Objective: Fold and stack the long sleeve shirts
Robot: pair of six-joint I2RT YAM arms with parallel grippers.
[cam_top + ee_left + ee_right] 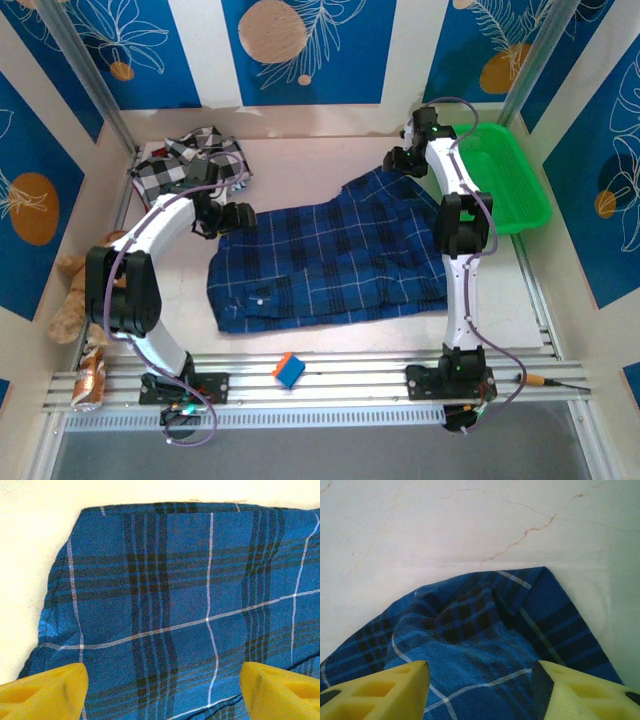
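Left gripper (162, 680) hovers wide open above the dark blue plaid shirt (330, 260), which lies lengthwise left to right mid-table (overhead view). Right gripper (480, 680) straddles its bunched far-right corner in the wrist view; whether it pinches is unclear.

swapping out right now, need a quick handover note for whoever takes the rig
Left tool: open, holding nothing, over the far left corner of the dark blue plaid shirt.
Right tool: jaws apart around bunched cloth at that shirt's far right corner; cannot tell if it grips.
Plaid shirt lies spread on the table; black-and-white checked shirt is crumpled at the far left.
Done: plaid shirt laid out.
Left: fold both, stack them.
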